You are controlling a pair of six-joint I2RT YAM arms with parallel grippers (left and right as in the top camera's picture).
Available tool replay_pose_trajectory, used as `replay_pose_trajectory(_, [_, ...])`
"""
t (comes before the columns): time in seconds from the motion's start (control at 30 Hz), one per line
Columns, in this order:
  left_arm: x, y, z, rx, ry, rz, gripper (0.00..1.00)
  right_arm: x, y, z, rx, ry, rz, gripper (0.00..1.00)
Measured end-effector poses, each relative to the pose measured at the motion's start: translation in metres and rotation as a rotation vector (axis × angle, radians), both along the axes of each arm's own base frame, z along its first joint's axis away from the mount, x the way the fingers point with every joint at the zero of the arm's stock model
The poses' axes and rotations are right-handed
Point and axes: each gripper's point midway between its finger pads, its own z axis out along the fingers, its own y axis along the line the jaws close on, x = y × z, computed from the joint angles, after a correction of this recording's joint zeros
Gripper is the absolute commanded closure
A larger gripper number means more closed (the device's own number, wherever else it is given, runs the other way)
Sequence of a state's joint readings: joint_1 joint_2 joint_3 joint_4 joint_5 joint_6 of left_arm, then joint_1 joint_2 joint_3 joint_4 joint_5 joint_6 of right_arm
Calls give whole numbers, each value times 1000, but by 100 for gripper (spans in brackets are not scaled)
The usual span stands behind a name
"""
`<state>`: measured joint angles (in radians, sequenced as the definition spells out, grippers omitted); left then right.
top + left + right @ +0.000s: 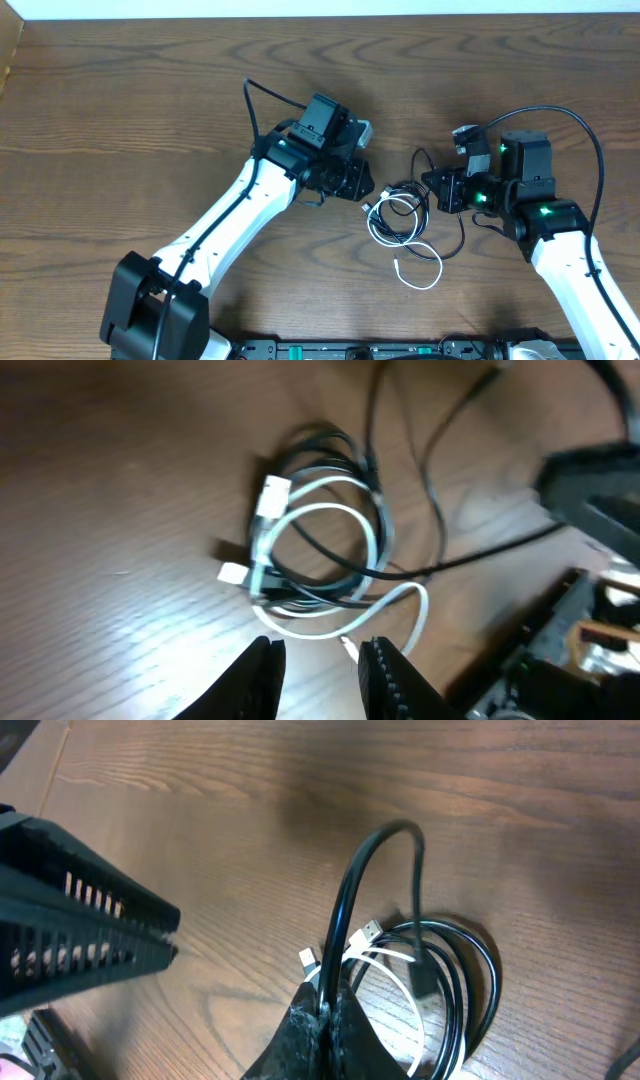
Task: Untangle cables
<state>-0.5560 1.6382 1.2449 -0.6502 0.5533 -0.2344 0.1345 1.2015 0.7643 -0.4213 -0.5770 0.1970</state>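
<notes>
The cables lie in a small tangle (400, 213) on the wooden table between my two grippers. A white cable (330, 520) coils through black loops, and its free end curls toward the front (420, 272). My right gripper (328, 1008) is shut on a black cable (372, 850), which arches up from the jaws and drops back into the coil. In the overhead view the right gripper (430, 190) sits at the tangle's right edge. My left gripper (318, 660) is partly open with nothing between its fingers, well above the table; it sits left of the tangle (364, 190).
Thick black arm cables loop above each wrist (560, 115). The left gripper's fingers (90, 935) show at the left of the right wrist view. The robot base rail (380, 350) runs along the front edge. Bare wooden tabletop (120, 110) stretches to the left and back.
</notes>
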Motion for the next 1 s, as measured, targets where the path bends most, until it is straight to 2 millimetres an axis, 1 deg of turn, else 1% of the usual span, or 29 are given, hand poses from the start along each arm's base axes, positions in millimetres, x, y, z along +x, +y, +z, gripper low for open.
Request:
replay_pose_trajectory(0.13, [-16,-17,6,-57,9,-90,69,4,1,4,11,-16,-8,99])
replay_pose_trajectory(0.3, [-36,-38,12,-99,-18,-208,69,19,4,21,73,-69,-47,99])
replay_pose_trajectory(0.33, [-38,-43,13,-109,-30,-228,68,21,5,23,86,-74,-52,99])
replay_pose_trajectory(0.37, [-40,-47,15,-118,-47,-246,64,22,7,27,107,-80,-54,99])
replay_pose_trajectory(0.43, [-41,-55,18,-132,-76,-271,62,23,10,31,135,-78,-55,99])
replay_pose_trajectory(0.63, [-36,-66,18,-102,-169,-278,61,19,17,37,212,-31,-51,99])
replay_pose_trajectory(0.73, [-29,-67,15,-62,-225,-264,60,16,21,40,247,-7,-50,99])
replay_pose_trajectory(0.77, [-27,-67,15,-52,-239,-259,57,16,22,41,257,-1,-48,99])
replay_pose_trajectory(0.83, [-22,-68,15,-29,-277,-250,55,15,23,42,275,11,-50,99])
replay_pose_trajectory(1.0, [-11,-67,15,7,-336,-220,53,15,27,49,317,19,-42,99])
